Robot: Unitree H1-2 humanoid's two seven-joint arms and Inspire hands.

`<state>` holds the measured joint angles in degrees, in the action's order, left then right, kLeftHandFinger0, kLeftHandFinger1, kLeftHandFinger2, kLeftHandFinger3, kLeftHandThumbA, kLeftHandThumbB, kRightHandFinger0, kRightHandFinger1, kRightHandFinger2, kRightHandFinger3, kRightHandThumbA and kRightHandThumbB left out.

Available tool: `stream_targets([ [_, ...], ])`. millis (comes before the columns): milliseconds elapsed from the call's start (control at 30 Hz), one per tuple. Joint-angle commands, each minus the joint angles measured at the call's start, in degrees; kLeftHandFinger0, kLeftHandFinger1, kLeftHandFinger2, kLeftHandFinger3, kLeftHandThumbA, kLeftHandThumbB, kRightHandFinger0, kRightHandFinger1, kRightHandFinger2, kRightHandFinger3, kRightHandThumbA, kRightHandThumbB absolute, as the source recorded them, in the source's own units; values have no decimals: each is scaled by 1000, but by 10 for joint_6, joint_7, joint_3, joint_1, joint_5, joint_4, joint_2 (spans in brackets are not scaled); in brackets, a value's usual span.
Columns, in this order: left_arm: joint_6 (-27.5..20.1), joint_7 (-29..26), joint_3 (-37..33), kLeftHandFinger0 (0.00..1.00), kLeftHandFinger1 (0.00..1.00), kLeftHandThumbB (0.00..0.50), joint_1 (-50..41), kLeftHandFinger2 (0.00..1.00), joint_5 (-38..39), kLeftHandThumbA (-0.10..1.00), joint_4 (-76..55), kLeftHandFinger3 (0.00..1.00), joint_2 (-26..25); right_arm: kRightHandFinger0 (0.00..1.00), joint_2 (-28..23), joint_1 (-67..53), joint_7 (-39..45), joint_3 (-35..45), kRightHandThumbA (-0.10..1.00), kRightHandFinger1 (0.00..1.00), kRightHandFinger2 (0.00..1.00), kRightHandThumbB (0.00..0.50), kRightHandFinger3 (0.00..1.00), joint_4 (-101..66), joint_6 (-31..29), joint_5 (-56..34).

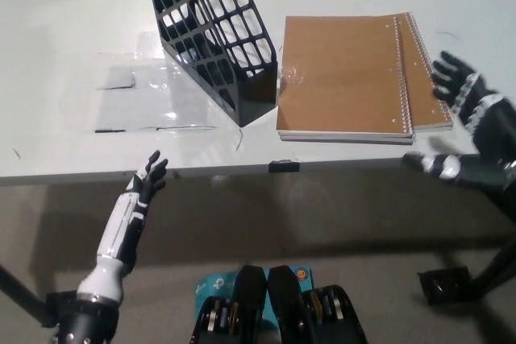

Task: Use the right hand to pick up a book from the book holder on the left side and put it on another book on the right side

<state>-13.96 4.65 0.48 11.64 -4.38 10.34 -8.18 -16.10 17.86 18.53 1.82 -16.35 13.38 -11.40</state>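
Note:
A black mesh book holder [211,31] stands on the white table [64,151], left of centre, and I see no book inside it. Two brown spiral-bound books [347,74] lie stacked flat just to its right, the upper one shifted slightly left of the lower. My black right hand [466,130] hovers open at the table's right front corner, just right of the stack, holding nothing. My white left hand [143,187] is open at the table's front edge at the lower left, fingers spread.
A clear plastic sheet [149,98] with tape marks lies on the table left of the holder. A small black clip [284,167] sits on the front edge. A blue box [222,283] lies on the floor below.

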Motion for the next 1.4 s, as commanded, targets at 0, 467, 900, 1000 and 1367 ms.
stream_targets([
  [0, -10, -7, 9, 1000, 1000, 212, 22, 1000, -5, 1000, -17, 1000, -19, 1000, 26, -7, -29, -30, 1000, 1000, 1000, 256, 1000, 14, -132, 82],
  [467, -12, -7, 6, 1000, 1000, 235, -15, 1000, -3, 1000, -22, 1000, -18, 1000, 54, -35, -56, -48, 1000, 1000, 1000, 235, 1000, 179, -185, 124],
  [900, -7, 11, -1, 1000, 1000, 189, -87, 1000, 19, 1000, -49, 1000, -17, 1000, 64, -101, -58, -54, 983, 1000, 1000, 219, 1000, 192, -199, 127],
  [1000, -2, 11, -1, 1000, 1000, 197, -88, 1000, 20, 1000, -48, 1000, -16, 1000, 65, -100, -58, -53, 978, 1000, 1000, 225, 1000, 196, -201, 125],
  [1367, -3, 8, -2, 1000, 1000, 180, -85, 1000, 13, 1000, -48, 1000, -17, 1000, 64, -95, -57, -52, 980, 1000, 1000, 254, 1000, 197, -192, 126],
])
